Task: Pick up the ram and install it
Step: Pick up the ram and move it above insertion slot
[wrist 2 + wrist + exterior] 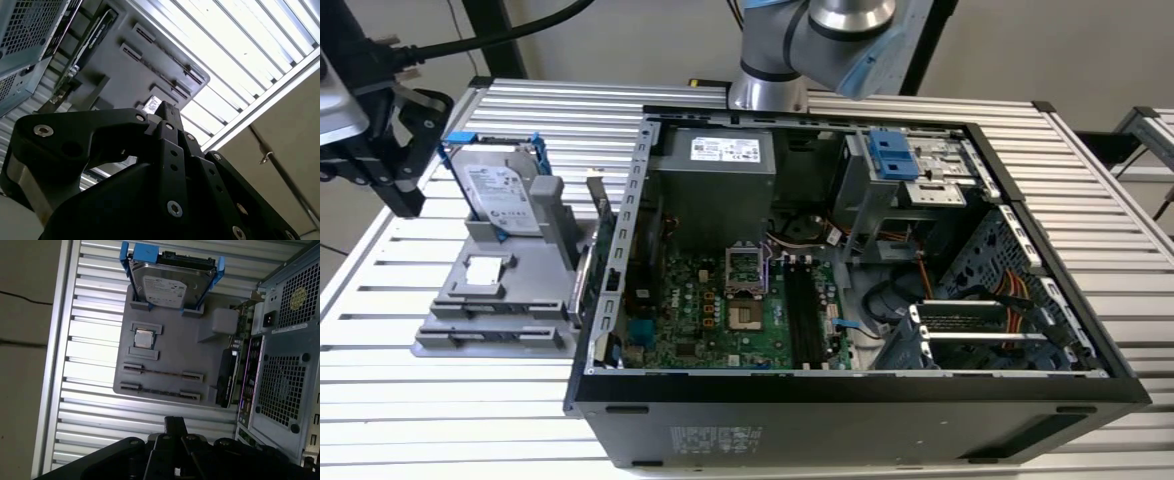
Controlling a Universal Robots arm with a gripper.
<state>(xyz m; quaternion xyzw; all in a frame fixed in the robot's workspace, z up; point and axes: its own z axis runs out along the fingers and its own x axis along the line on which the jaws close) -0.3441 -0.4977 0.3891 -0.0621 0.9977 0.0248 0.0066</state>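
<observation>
Ram [162, 373] on edge in grey tray [175, 352], hard drive [167, 287] alongside — tool [175, 422] pressed together, empty.

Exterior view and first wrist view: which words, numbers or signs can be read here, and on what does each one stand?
No text can be read.
White label on the hard drive: print too small to read.
White label on the power supply: blurred, not readable.
Sticker on the outer wall of the computer case: too small to read.
</observation>
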